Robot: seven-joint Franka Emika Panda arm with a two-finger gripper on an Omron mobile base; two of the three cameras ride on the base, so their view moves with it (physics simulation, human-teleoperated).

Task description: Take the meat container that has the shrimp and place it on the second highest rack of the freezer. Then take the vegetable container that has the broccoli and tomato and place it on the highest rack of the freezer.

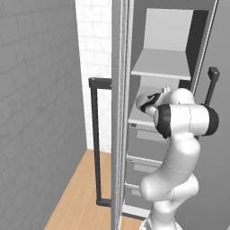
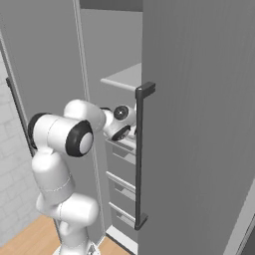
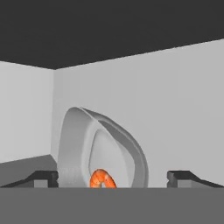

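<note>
Two pale, flat shelf boards show in the left base view inside the tall grey freezer (image 1: 197,40): the highest rack (image 1: 162,64) and, below it, the second highest rack (image 1: 141,120), where the white arm's hand reaches. Right base view: a long black bar handle (image 2: 141,154) fronts the smooth door. Hand view: the gripper (image 3: 113,178) is spread wide, holding nothing; between its fingertips (image 3: 43,177) the rounded light-grey meat container (image 3: 103,148) stands tilted on edge against the back wall, with a curled orange shrimp (image 3: 102,179) inside.

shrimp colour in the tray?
Orange shrimp, in a light-grey tray; clearest in the hand view.
</note>
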